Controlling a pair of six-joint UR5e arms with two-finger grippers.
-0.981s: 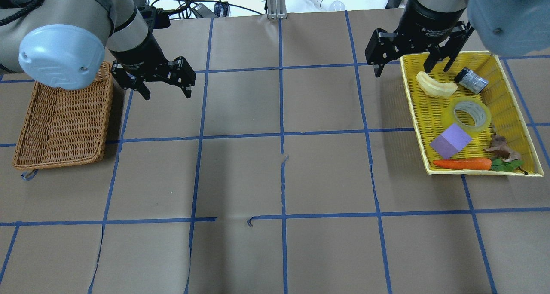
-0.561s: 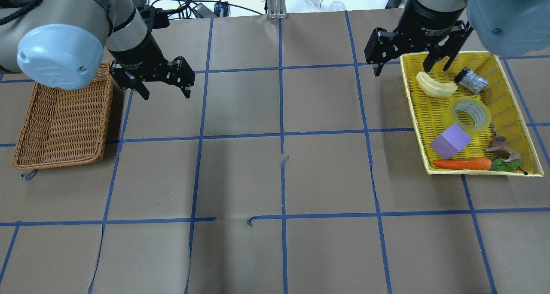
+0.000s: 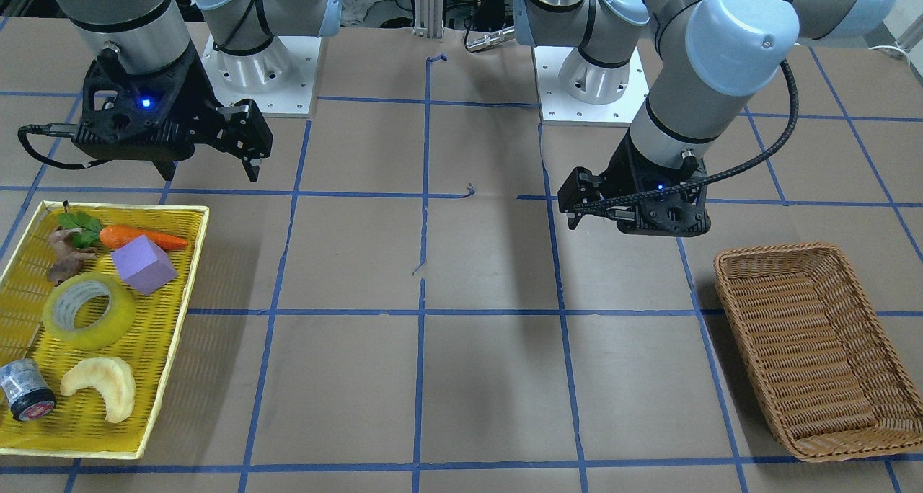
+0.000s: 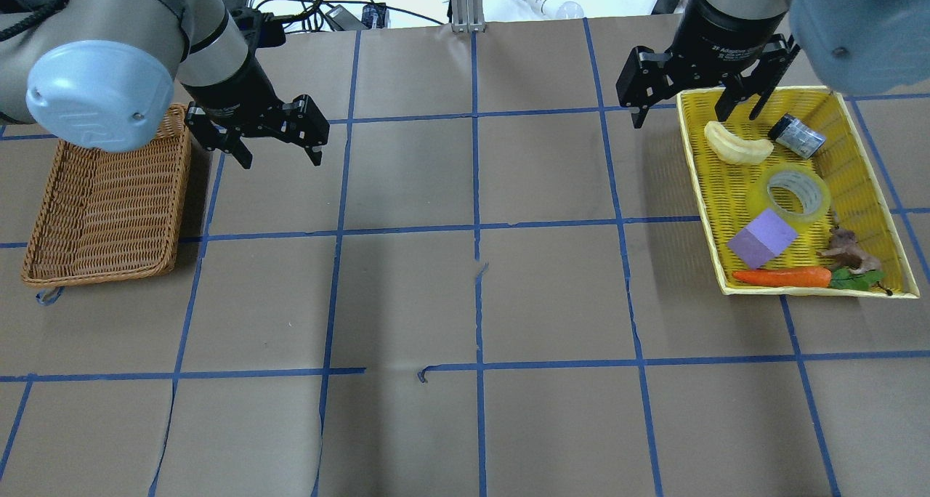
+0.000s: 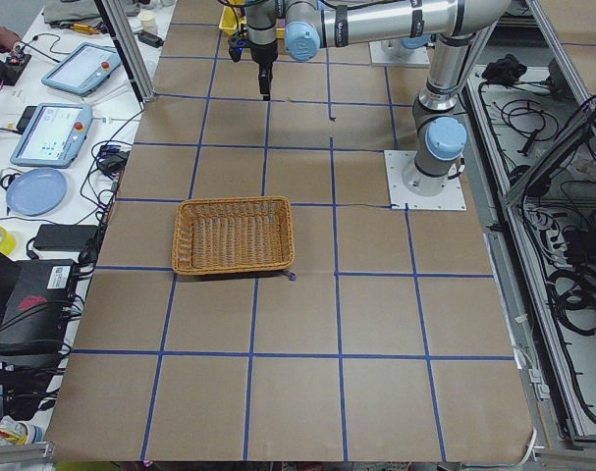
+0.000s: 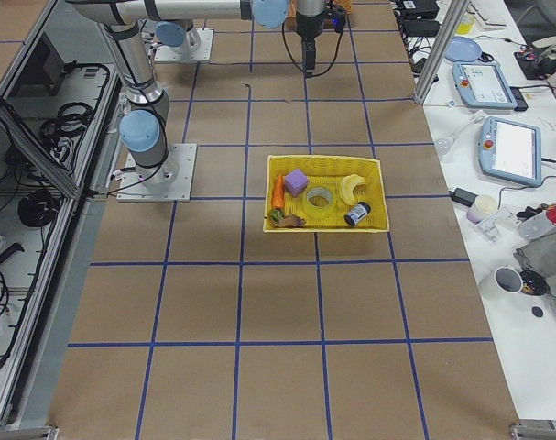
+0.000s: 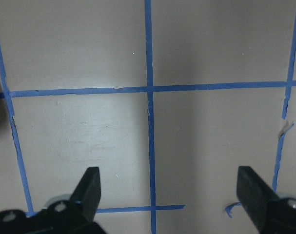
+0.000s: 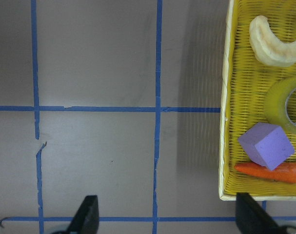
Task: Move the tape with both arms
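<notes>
The tape point(image 4: 798, 194), a yellow translucent ring with a pale core, lies flat in the yellow tray point(image 4: 696, 181) on the right. It also shows in the front view point(image 3: 89, 311), the right side view point(image 6: 319, 201) and, cut off, the right wrist view point(image 8: 283, 105). My right gripper point(image 4: 690, 119) hangs open and empty over the tray's far left corner, apart from the tape; it also shows in the front view point(image 3: 209, 172) and its wrist view point(image 8: 166, 202). My left gripper point(image 4: 282, 161) is open and empty over bare table beside the wicker basket point(image 4: 102, 199); its wrist view point(image 7: 168, 178) shows only paper.
The tray also holds a pale crescent point(image 4: 737, 147), a grey cylinder point(image 4: 797, 135), a purple cube point(image 4: 763, 239), a carrot point(image 4: 781, 277) and a brown figure point(image 4: 846, 250). The cube touches the tape's near side. The basket point(image 3: 815, 342) holds nothing. Blue tape lines grid the brown paper.
Both grippers have stayed in place. Both stay open, and the objects in the tray have not moved.
</notes>
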